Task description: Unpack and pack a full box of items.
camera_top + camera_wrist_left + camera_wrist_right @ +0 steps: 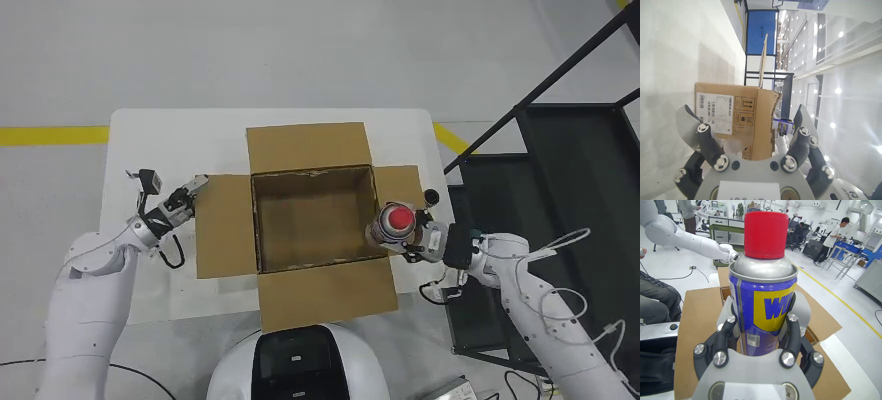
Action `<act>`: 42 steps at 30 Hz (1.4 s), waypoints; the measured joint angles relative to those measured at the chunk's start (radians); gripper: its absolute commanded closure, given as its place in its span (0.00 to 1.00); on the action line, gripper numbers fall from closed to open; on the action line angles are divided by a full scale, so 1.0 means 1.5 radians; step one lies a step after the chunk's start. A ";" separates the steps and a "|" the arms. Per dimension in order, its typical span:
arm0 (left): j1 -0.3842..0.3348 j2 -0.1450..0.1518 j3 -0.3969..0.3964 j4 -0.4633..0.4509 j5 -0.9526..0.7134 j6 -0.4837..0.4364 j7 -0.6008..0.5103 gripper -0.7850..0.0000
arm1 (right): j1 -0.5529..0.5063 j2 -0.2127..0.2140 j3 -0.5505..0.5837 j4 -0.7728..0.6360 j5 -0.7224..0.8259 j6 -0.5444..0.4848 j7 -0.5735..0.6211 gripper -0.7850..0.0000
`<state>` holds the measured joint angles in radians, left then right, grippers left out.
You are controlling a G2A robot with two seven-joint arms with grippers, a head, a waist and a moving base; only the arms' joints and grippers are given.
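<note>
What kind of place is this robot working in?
Probably a robotics lab or workshop hall: workbenches, office chairs and another white robot stand in the background, and a yellow line marks the floor.

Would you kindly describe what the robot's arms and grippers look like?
The left arm and right arm have smooth white shells with black cables looping near the wrists. The left gripper and right gripper share a grey metal plate, black linkages with silver screws, and pale grey curved fingers.

The left arm (98, 256) and right arm (530, 285) are smooth white, with black cables (176, 256) at the wrists. The left pincer (744, 113) and right pincer (763, 302) share grey plates, black links and silver screws (721, 162).
</note>
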<state>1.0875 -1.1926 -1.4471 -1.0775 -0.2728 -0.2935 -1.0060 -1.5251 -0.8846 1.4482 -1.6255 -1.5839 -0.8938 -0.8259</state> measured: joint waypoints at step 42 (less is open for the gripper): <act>-0.089 0.011 0.020 0.055 -0.051 -0.029 0.027 0.00 | -0.028 0.011 0.031 0.069 0.047 -0.031 -0.015 1.00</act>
<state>0.9539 -1.1761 -1.4174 -0.9944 -0.3488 -0.3375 -0.9653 -1.5675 -0.8683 1.4945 -1.5221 -1.5137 -0.9410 -0.8490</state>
